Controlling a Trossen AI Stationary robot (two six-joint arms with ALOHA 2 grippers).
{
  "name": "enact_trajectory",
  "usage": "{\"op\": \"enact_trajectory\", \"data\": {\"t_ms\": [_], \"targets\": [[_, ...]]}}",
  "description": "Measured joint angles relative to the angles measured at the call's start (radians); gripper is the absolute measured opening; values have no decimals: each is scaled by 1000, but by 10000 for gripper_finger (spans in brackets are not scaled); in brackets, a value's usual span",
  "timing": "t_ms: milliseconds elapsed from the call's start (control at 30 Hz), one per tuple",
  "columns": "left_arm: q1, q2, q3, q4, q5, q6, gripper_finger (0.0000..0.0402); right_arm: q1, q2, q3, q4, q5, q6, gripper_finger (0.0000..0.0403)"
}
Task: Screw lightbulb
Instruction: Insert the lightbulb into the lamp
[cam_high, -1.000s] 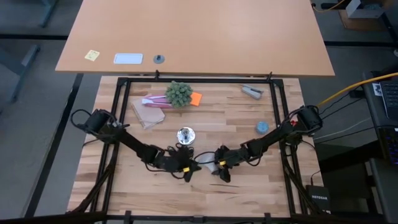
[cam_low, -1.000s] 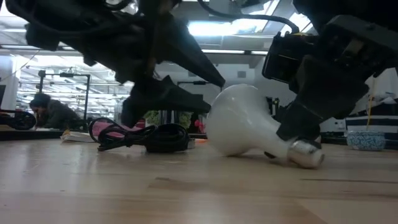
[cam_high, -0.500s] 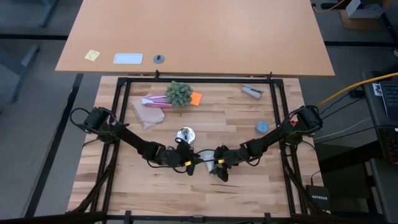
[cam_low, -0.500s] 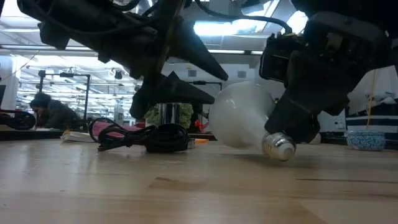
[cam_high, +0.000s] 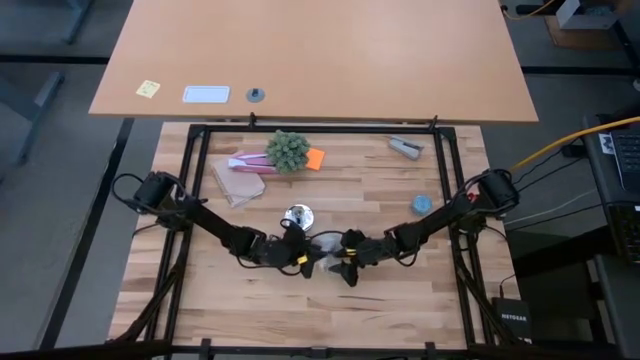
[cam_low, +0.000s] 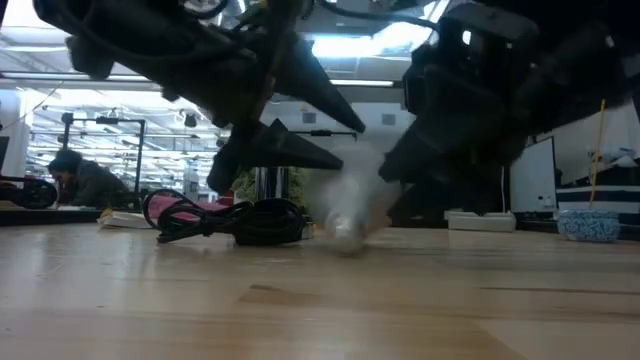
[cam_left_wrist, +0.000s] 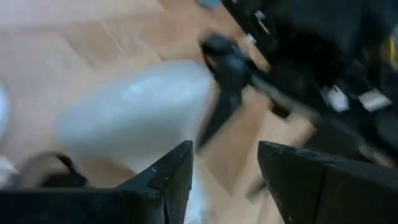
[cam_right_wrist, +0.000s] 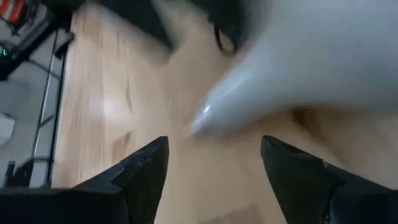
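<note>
Just in front of the round socket disc (cam_high: 297, 215), the lightbulb (cam_high: 326, 252) lies on the wooden table (cam_high: 400, 300) — blurred — between the two grippers. Left gripper (cam_high: 303, 262) and right gripper (cam_high: 343, 268) flank it closely, both with fingers spread apart, neither clamped on it.

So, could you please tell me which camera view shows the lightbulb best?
The left wrist view: the lightbulb takes up the left and middle of the frame, lying on the table. The right wrist view shows its tapered end, the low view a blur, and the high view a pale patch between the arms.
</note>
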Motion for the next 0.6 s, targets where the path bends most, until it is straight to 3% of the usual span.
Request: {"op": "enact_trajectory", "data": {"t_ms": [433,600], "targets": [[47,0,0,-65,-15,36,170,1,0,-2,-21,95,-3,259],[46,0,0,-146,-15,23,170,1,0,-3,-26,114,-119,259]]}}
